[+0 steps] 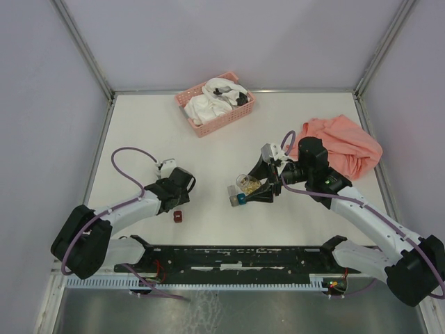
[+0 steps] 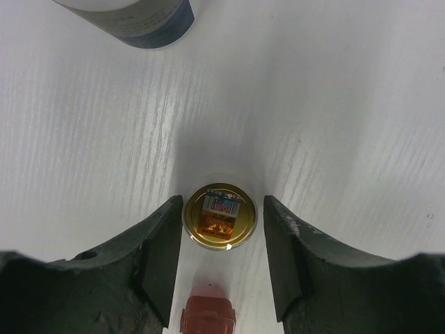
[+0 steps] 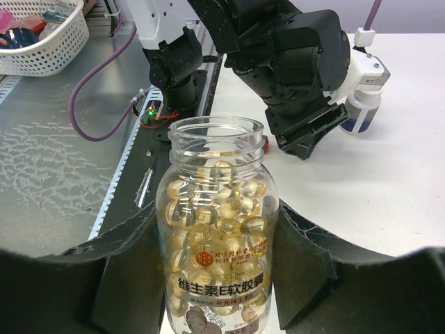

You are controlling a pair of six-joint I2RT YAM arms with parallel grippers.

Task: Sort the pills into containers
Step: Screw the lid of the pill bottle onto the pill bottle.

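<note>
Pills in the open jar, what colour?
Translucent golden-amber pills, seen through the clear jar; the right wrist view shows them best.

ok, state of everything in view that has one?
jar: uncapped, mostly full of pills.
right gripper: shut on jar.
left gripper: open, straddling gold disc.
gold disc: flat on table, ungripped.
dark red box: on table, open or closed unclear.
pink basket: holds white cloth.
salmon cloth: crumpled.

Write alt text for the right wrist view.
A clear uncapped jar full of amber pills fills the centre, gripped by the right gripper. Behind it, the left arm reaches over the white table; a white basket sits upper left.
</note>
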